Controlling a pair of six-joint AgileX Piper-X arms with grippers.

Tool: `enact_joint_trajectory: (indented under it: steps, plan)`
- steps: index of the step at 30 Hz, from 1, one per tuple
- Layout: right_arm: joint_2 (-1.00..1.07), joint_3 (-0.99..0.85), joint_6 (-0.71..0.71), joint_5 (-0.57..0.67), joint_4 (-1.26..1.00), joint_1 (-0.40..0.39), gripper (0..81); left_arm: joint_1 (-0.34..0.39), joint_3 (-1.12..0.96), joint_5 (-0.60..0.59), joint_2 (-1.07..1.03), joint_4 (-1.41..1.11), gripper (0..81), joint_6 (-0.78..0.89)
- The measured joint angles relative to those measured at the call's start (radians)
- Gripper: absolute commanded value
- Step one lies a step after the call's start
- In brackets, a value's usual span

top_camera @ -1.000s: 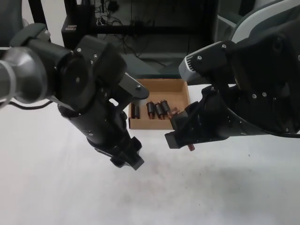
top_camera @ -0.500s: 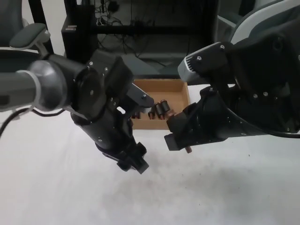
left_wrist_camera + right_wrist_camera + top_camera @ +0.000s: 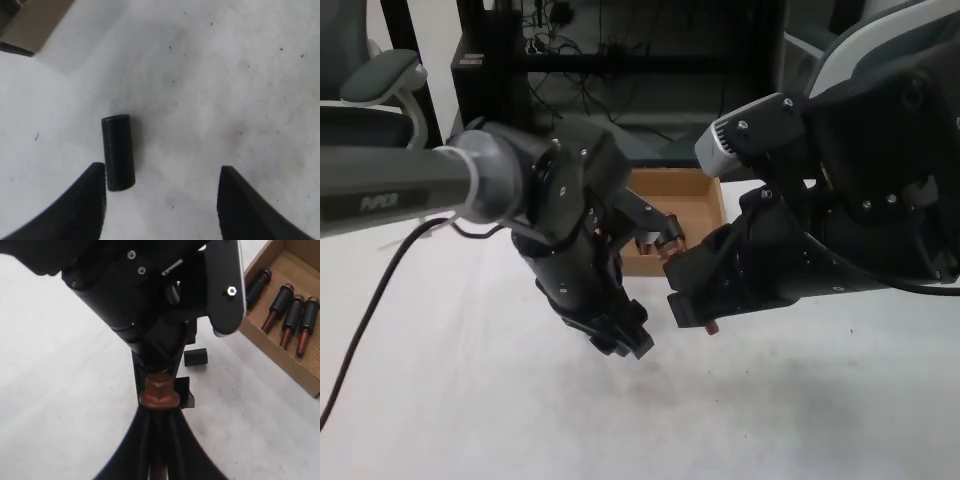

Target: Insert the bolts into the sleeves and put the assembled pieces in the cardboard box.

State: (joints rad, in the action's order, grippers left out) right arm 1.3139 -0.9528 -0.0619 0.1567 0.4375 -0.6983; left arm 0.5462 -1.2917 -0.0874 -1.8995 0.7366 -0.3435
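A black sleeve [image 3: 118, 152] lies on the white bench, just inside one finger of my open left gripper [image 3: 162, 170], which hovers above it. In the high view the left gripper [image 3: 620, 338] hangs low at the bench's middle. My right gripper [image 3: 159, 412] is shut on a copper bolt [image 3: 159, 391], whose hex head faces the camera. The same sleeve [image 3: 196, 357] shows beyond the left arm's fingers. In the high view the right gripper [image 3: 692, 312] sits close beside the left one, the bolt's tip [image 3: 710, 325] poking out beneath. The cardboard box [image 3: 670, 176] stands behind both.
Several assembled pieces [image 3: 287, 315] lie side by side in the cardboard box [image 3: 280, 347]. One corner of the box [image 3: 35, 20] lies near the sleeve. Open white bench [image 3: 800, 420] spreads in front of and beside both arms.
The left arm has swung right and lower, bringing its gripper close to the right gripper. The right gripper with the bolt has shifted slightly left.
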Motion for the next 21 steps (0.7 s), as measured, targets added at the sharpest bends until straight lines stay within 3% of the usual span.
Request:
enact_joint_trajectory:
  steps: [10, 21]
  plan:
    - [0.0, 0.0, 0.0, 0.013, 0.0, 0.0, 0.6, -0.006, -0.021, 0.01, -0.033, 0.03, 64.0, -0.024]
    - [0.0, 0.0, 0.0, 0.038, -0.002, 0.0, 0.6, -0.067, -0.021, 0.011, -0.035, -0.005, 64.0, -0.039]
